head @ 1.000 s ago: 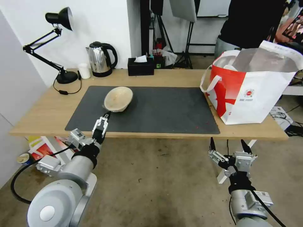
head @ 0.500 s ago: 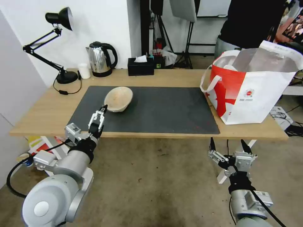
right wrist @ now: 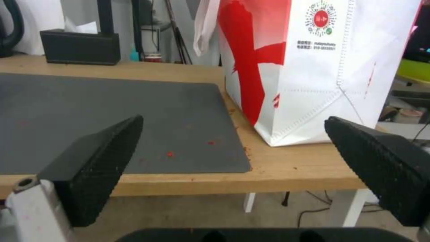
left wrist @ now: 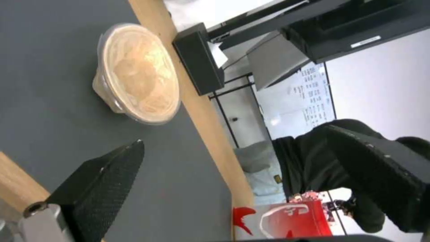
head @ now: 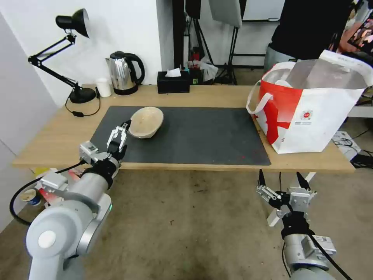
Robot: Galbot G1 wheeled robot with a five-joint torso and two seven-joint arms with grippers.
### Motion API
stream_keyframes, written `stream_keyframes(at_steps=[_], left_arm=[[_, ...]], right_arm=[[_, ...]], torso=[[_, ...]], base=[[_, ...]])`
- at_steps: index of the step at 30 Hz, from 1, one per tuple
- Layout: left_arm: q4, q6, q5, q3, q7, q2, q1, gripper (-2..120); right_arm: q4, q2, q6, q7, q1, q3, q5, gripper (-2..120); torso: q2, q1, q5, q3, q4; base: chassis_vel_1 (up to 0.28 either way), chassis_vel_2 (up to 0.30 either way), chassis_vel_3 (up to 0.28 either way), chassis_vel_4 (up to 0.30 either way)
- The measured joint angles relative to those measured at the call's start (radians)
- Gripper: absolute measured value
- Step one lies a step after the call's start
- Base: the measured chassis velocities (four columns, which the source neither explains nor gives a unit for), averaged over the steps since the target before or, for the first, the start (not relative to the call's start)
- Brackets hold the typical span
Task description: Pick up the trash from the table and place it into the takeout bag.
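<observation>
- Here the left tool (head: 121,131) hovered released over the dark mat (head: 202,136), just beside the shallow beige bowl (head: 145,122).
- The takeout bag (head: 311,105) stood at the right end of the desk (head: 58,140), well apart from the bowl.
- The right tool (head: 280,179) hung released below the desk edge.

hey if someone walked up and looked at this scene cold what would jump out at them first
Probably the big red-and-white takeout bag standing open at the right end of the table, its silver lining showing. Next, the lone beige bowl on the dark grey mat, with the left gripper open right beside its near rim. The right gripper hangs open below the table's front edge, near the bag.
</observation>
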Motion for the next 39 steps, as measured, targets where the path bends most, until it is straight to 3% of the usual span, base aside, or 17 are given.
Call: stream_keyframes(at_steps=[13,24,39], left_arm=[[0.085,-0.001,-0.01,0.016,-0.018,0.033,-0.092,100],[0.155,0.007,0.005,0.014,-0.13,0.086,-0.167,100],[0.247,0.007,-0.009,0.037,-0.153,0.105,-0.24,100]], right_arm=[[0.0,0.0,0.0,0.0,0.0,0.0,0.0,100],[0.0,0.0,0.0,0.0,0.0,0.0,0.0,100],[0.0,0.0,0.0,0.0,0.0,0.0,0.0,100]], torso=[[0.0,0.0,0.0001,0.0,0.0],[0.0,0.0,0.0,0.0,0.0],[0.0,0.0,0.0001,0.0,0.0]], base=[[0.0,0.0,0.0,0.0],[0.0,0.0,0.0,0.0],[0.0,0.0,0.0,0.0]])
